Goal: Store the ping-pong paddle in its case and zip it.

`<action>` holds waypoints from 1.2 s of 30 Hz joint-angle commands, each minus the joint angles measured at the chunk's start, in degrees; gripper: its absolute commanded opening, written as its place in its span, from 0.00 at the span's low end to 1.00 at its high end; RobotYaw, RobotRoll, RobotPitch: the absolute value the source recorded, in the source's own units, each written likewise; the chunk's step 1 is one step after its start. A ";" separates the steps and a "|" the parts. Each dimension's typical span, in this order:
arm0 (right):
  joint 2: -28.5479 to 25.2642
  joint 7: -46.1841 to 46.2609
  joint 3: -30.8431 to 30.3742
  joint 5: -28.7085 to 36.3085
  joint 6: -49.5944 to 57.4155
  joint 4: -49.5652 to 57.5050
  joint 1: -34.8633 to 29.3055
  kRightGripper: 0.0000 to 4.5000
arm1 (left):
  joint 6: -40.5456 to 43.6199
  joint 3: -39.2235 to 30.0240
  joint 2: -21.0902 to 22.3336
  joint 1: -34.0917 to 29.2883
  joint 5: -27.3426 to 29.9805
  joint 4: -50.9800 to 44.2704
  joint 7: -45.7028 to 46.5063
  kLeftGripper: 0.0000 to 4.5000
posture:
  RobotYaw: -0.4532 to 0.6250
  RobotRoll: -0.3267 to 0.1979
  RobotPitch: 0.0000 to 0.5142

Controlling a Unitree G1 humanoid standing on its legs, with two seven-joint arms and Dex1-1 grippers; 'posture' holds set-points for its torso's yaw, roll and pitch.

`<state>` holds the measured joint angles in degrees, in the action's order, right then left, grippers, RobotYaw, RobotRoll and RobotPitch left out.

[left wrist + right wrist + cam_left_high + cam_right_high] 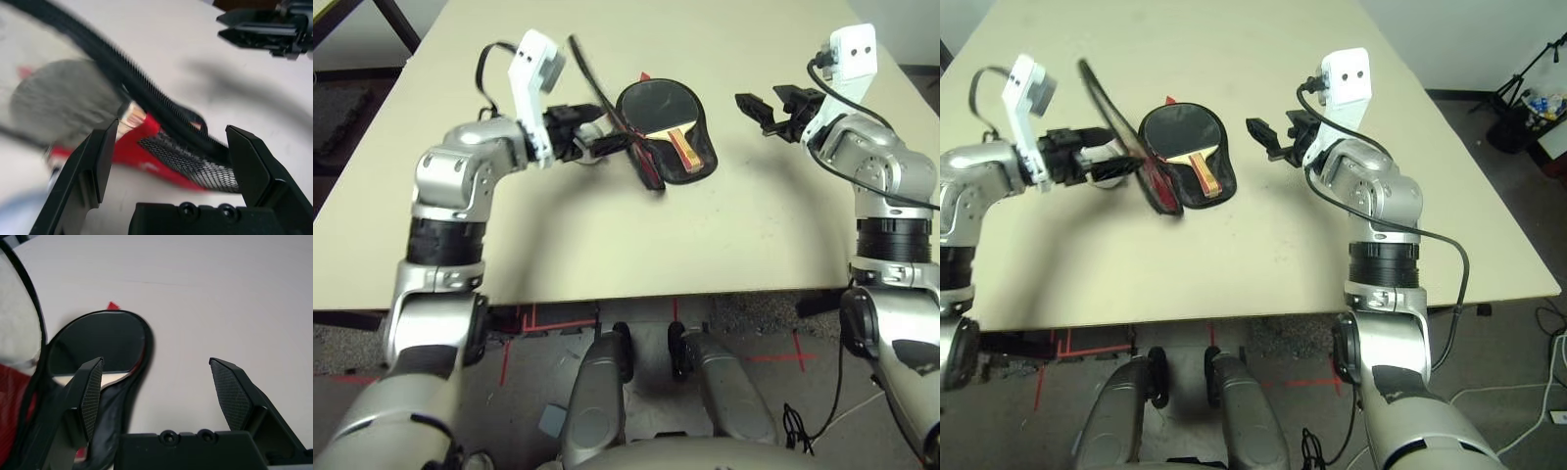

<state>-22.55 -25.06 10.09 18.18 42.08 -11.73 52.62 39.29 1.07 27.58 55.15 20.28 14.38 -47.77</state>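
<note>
In the head view, the ping-pong paddle (pixel 659 106) is lying inside the open case (pixel 707 157) on the tabletop (pixel 705 245), so the storing half looks done. The case's flap (pixel 647 168) is standing up just left of the paddle, and the closing and zipping are remaining. My left pincer (pixel 618 127) is hovering left of the paddle, beside that flap; my right pincer (pixel 759 95) is waiting to the paddle's right, apart from it.

In the left wrist view, my left pincer is gaping wide, gripping nothing, with the flap's zipper rim (pixel 146 98) crossing between its fingers; I cannot tell whether they are touching.

In the right wrist view, my right pincer is spreading wide and empty near the paddle.
</note>
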 commanded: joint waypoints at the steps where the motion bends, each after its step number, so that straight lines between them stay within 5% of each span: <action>1: 0.39 2.01 1.57 1.42 2.56 -0.30 1.60 0.99 | -6.40 1.52 -5.17 3.21 -2.36 9.03 1.33 1.00 | 0.37 0.62 0.62; 8: 3.88 11.22 13.22 10.12 20.31 -3.82 7.22 0.99 | -17.16 -0.92 -11.67 10.40 -4.19 23.56 3.42 1.00 | 0.35 0.62 0.61; 17: 9.37 19.73 26.18 13.40 48.91 1.00 8.59 0.99 | -9.78 -3.77 -8.82 4.86 -1.00 10.68 3.85 1.00 | 0.38 0.62 0.63; 36: 12.14 20.98 28.15 21.19 50.42 -1.40 0.57 0.99 | -1.80 -11.93 -6.03 -10.72 3.53 -6.02 16.10 1.00 | 0.38 0.62 0.52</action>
<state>-11.10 -4.55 37.73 38.28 91.16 -12.06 54.83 36.85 -10.33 21.25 45.47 23.11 9.54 -32.23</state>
